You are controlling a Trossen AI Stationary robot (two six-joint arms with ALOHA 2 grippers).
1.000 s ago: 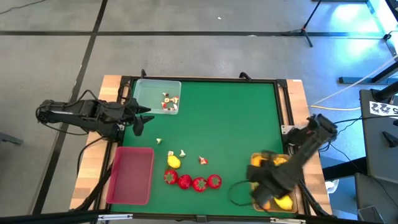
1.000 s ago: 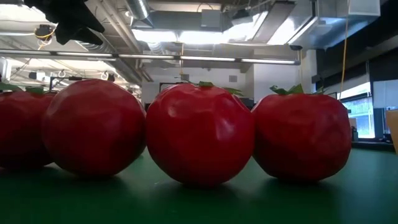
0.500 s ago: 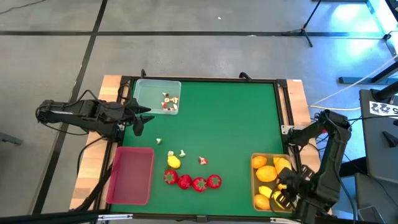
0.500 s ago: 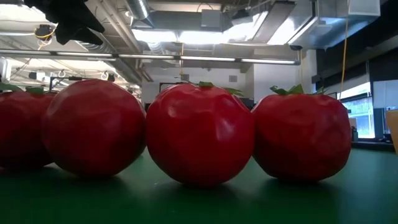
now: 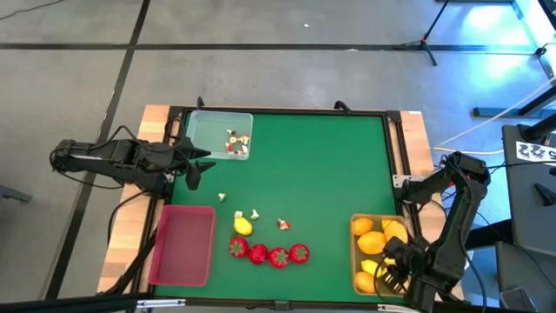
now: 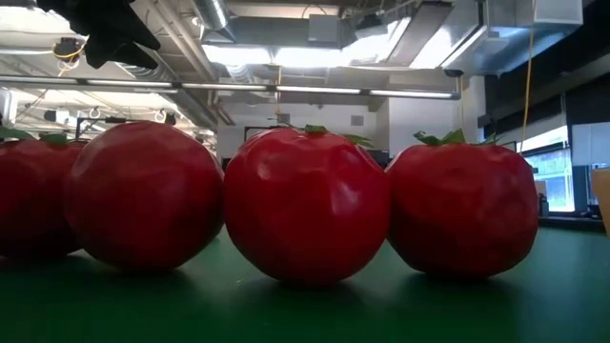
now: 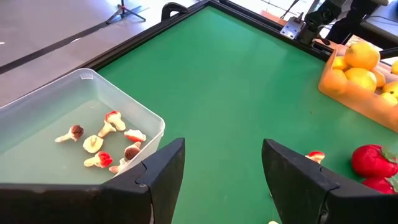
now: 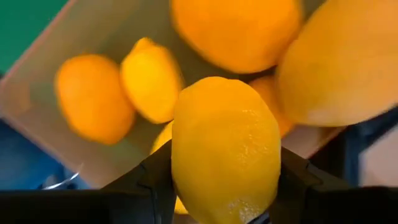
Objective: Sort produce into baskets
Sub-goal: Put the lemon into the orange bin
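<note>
While the right hand (image 8: pixel 225 205) clamps a lemon (image 8: pixel 225 149) over the tan basket (image 5: pixel 355 228) at the counter (image 5: pixel 330 174) edge, the left hand (image 7: pixel 222 180), fingers apart, waits beside the clear basket (image 7: pixel 146 118).

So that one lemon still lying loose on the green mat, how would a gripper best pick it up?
Probably straight down from above, fingers closing across the narrow middle of the lemon rather than its pointed ends. It lies flat on the mat, with small white-and-red bits and a tomato close by, so a sideways approach would likely bump them.

Right hand (image 5: pixel 393 276) clamped, left hand (image 7: pixel 221 165) spread.
</note>
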